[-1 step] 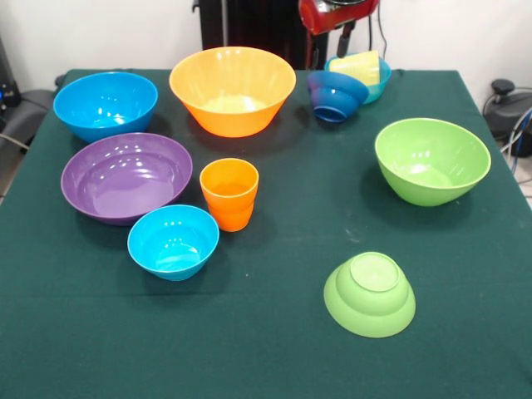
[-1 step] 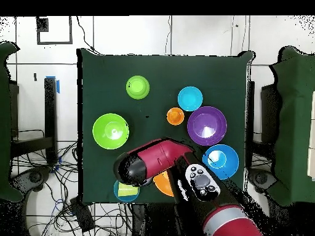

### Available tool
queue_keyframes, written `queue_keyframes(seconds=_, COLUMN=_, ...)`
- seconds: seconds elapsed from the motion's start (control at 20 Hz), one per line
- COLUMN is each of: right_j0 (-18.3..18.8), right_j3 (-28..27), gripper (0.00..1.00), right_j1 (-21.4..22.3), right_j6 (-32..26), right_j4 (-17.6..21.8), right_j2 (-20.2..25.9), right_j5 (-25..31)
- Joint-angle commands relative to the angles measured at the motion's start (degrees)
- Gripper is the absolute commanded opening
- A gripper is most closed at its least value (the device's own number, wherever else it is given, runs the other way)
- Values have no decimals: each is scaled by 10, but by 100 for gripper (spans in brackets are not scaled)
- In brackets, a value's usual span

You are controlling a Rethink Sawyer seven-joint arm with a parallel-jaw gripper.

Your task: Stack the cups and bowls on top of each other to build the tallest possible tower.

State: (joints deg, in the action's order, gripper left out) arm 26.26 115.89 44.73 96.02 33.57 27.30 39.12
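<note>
The orange cup (image 1: 229, 194) (image 2: 175, 115) stands upright mid-table, beside the purple bowl (image 1: 126, 176) (image 2: 207, 125) and a small light blue bowl (image 1: 173, 241) (image 2: 190, 98). At the back, the pale yellow cup (image 1: 359, 66) (image 2: 127, 190) lies inside another light blue bowl (image 1: 381, 81) (image 2: 117, 192). Against that bowl leans a tilted dark blue bowl (image 1: 335, 96). The large orange bowl (image 1: 233, 90) (image 2: 163, 184), blue bowl (image 1: 105, 104) (image 2: 221, 161) and lime green bowl (image 1: 432, 160) (image 2: 111, 131) sit upright. A small lime green bowl (image 1: 370, 293) (image 2: 138, 87) lies upside down. My gripper (image 1: 344, 40) hangs above the dark blue bowl, mostly cut off.
The red arm (image 2: 160, 161) lies over the table's robot side in the overhead view, covering the dark blue bowl and part of the orange bowl. Green cloth (image 1: 274, 349) covers the table. Cables and chairs ring the table's edges.
</note>
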Motion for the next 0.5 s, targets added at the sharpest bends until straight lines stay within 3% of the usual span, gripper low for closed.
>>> queue_keyframes(seconds=0.05, right_j0=11, right_j3=-45, gripper=100, right_j1=-55, right_j6=-106, right_j4=35, right_j2=34, right_j5=55)
queue_keyframes(seconds=0.5, right_j0=17, right_j3=-47, gripper=100, right_j1=-55, right_j6=-109, right_j4=35, right_j2=45, right_j5=70)
